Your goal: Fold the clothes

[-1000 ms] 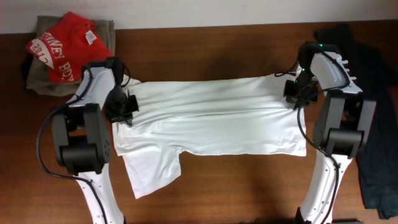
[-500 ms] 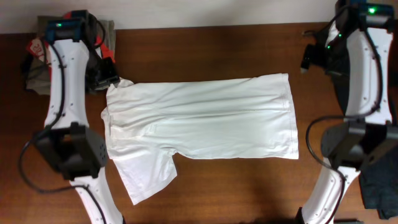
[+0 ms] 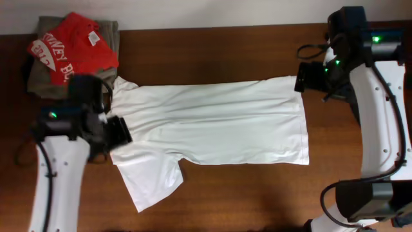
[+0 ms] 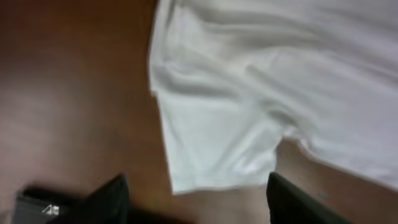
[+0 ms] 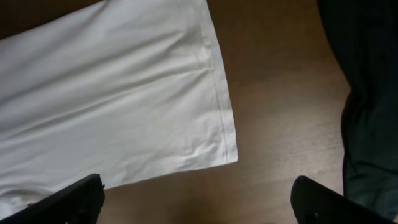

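We have swung back over the flattened white T-shirt point(image 3: 212, 122): its sleeve point(image 4: 217, 143) lies below our partly open, empty left fingers point(image 4: 109, 200), its hem corner point(image 5: 227, 155) below the fully open right fingers point(image 5: 74, 200). Folding can likely begin.

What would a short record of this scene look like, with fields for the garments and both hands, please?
Surface: brown wooden table
Main garment: white T-shirt, spread flat sideways, hem toward the right arm
Sleeve: one sleeve sticks out toward the near edge, not folded in
Left hand: partly open, empty, above the sleeve
Right hand: open, empty, above the hem corner
Other garments: red shirt on an olive garment at the far left corner; dark garment right of the hem
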`<control>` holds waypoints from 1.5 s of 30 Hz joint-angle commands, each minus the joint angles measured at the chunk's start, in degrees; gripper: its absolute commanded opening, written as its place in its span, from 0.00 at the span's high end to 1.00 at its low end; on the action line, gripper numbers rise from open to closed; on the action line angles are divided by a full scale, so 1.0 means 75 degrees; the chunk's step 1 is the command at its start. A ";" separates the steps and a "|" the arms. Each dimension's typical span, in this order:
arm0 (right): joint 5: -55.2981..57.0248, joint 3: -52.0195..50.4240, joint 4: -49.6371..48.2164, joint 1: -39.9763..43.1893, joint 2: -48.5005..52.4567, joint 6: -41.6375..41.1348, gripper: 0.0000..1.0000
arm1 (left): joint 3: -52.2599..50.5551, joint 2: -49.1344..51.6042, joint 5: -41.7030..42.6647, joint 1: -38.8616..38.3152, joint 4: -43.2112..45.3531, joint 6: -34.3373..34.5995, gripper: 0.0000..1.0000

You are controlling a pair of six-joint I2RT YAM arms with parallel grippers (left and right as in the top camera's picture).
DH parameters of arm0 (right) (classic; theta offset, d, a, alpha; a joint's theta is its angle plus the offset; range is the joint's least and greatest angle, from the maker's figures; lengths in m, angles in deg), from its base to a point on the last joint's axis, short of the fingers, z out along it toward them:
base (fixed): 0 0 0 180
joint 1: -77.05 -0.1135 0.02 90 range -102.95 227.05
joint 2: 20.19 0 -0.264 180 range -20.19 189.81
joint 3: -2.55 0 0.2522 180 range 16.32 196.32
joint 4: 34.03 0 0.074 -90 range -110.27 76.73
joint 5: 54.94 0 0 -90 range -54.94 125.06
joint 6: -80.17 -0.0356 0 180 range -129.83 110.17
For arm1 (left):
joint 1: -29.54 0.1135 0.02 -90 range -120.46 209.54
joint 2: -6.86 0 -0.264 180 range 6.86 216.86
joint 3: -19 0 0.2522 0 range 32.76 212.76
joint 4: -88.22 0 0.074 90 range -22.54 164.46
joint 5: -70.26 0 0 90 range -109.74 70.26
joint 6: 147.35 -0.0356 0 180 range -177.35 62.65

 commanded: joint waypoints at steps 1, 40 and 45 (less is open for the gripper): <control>0.0157 -0.0460 -0.0364 0.0224 -0.0044 -0.0472 0.01 | -0.2133 -0.0297 0.1020 0.0003 0.0909 0.0664 0.30; -0.1105 -0.6729 -0.3576 0.1227 -0.1728 -0.2570 0.01 | -0.6432 -0.0297 0.0828 0.0006 0.4593 0.3631 0.99; -0.1472 -0.8163 -0.4861 0.1757 -0.1693 -0.2288 0.13 | -0.6432 -0.0297 0.0807 0.0006 0.4642 0.3631 0.99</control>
